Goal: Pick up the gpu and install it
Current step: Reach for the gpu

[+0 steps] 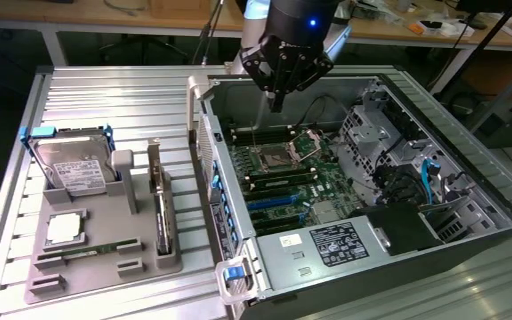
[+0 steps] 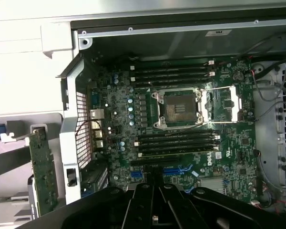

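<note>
The gpu stands on its long edge in a slot of the grey holder, at the exterior view's left of the open computer case. In the wrist view the gpu shows as a green board outside the case wall. My black gripper hangs over the far part of the case, above the motherboard near the CPU socket. The gripper is shut with nothing between its fingers, well apart from the gpu.
On the grey holder also stand a silver hard drive with blue clips, a CPU chip and a thin memory stick. The case holds a drive cage, cables and a power supply. A ribbed metal table lies underneath.
</note>
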Controlling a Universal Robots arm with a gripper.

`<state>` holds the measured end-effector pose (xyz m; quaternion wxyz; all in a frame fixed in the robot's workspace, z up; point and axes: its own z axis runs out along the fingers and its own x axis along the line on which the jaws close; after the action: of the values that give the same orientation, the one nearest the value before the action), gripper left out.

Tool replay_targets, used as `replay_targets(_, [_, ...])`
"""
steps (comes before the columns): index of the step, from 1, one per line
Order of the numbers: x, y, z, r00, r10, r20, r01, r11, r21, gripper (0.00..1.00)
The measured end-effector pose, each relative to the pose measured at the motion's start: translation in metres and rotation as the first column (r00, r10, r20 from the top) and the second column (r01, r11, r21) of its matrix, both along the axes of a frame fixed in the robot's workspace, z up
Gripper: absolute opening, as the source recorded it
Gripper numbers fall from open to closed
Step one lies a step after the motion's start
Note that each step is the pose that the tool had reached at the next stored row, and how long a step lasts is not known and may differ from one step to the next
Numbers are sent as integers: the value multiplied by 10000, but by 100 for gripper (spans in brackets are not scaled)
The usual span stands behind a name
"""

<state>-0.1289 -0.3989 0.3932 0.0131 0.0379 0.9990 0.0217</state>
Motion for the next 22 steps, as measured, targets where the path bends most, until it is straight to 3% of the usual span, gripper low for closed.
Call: replay_targets(22, [-155, 0, -4, 10000, 1, 0, -1, 10000, -1, 11])
